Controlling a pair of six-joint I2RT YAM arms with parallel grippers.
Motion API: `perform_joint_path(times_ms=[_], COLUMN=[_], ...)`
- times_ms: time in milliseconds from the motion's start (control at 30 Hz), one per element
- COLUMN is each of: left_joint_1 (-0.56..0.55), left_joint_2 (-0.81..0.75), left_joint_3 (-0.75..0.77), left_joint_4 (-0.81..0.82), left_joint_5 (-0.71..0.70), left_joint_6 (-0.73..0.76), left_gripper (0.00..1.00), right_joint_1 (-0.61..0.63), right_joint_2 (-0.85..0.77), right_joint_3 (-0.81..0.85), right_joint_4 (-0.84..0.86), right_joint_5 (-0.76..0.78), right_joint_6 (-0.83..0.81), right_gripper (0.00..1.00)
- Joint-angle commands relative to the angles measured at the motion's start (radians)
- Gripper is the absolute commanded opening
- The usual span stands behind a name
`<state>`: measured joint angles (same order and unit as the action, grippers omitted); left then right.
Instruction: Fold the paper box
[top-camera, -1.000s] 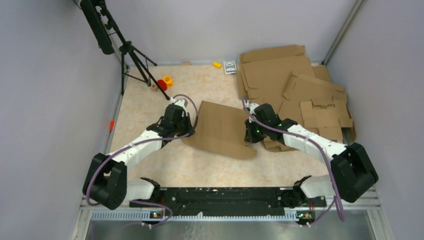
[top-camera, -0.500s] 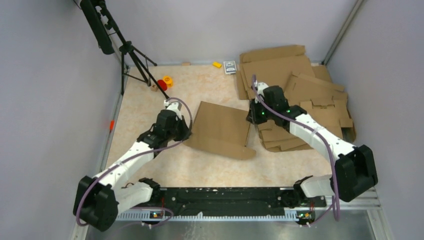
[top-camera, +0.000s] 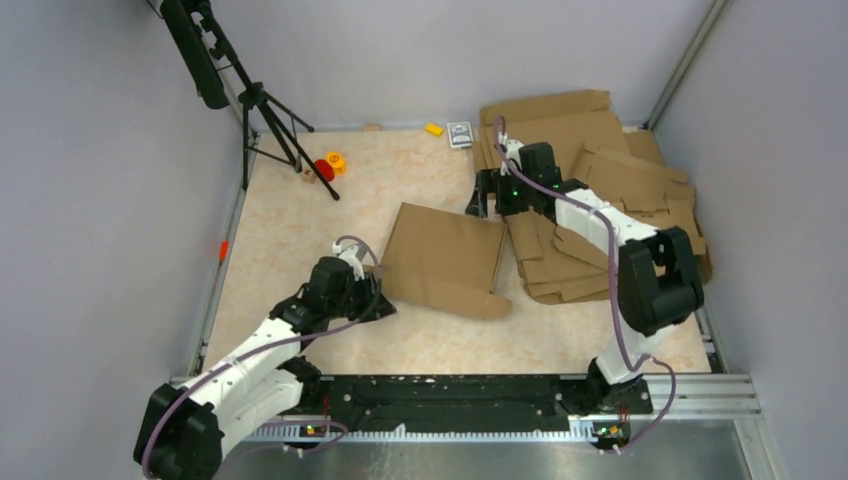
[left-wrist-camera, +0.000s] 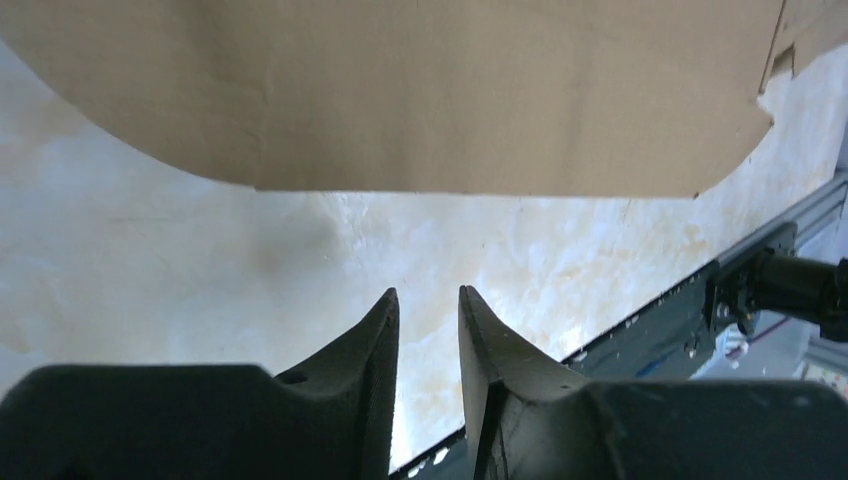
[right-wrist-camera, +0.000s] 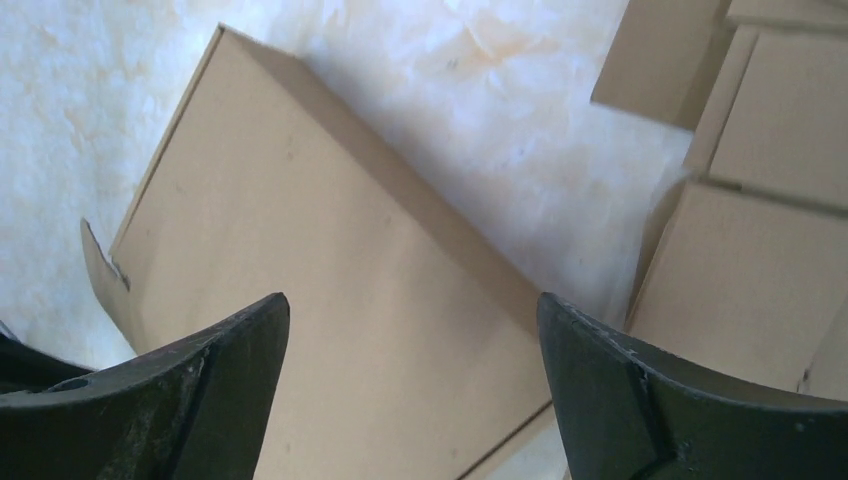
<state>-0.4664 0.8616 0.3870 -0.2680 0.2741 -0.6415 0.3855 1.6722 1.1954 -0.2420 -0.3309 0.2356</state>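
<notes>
left claw (left-wrist-camera: 428, 292): nearly closed, empty, low at the near flap, perhaps to nudge under it
right claw (right-wrist-camera: 412, 300): wide open, empty, above the far corner
paper box (top-camera: 445, 260): flat between both claws, just beside spare blanks (top-camera: 600, 170)

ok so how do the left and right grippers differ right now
The left gripper is almost shut, with only a thin gap showing, while the right gripper is spread wide open. The left gripper is over bare table, just short of the rounded near flap of the paper box. The right gripper hangs above the box's far right corner. Both hold nothing.
</notes>
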Motion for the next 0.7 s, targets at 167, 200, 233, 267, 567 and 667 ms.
perform_joint_path(times_ms=[167,200,233,267,567,667], left_joint_1=[-0.035,-0.038,-0.041,-0.044,-0.05,-0.051], left_joint_2=[-0.004,0.002,0.007,0.013,0.101,0.109], left_joint_3=[-0.126,-0.136,-0.144,-0.15,-0.243,-0.301], left_joint_4=[0.249,0.258,0.29,0.306,0.537,0.647], left_joint_5=[0.132,0.137,0.138,0.136,0.186,0.202], left_joint_6=[-0.106,-0.114,-0.118,-0.121,-0.174,-0.214], left_gripper=[0.33,0.33,0.33,0.33,0.36,0.37], right_joint_1=[-0.063,-0.062,-0.062,-0.062,-0.1,-0.129], right_joint_2=[0.278,0.299,0.316,0.33,0.446,0.481], right_joint_3=[0.174,0.178,0.177,0.173,0.112,0.103], right_joint_4=[0.062,0.067,0.079,0.096,0.261,0.326], right_joint_5=[-0.291,-0.313,-0.339,-0.366,-0.515,-0.57], right_joint_6=[-0.027,-0.028,-0.024,-0.014,0.16,0.212], right_gripper=[0.88,0.85,0.83,0.81,0.4,0.3])
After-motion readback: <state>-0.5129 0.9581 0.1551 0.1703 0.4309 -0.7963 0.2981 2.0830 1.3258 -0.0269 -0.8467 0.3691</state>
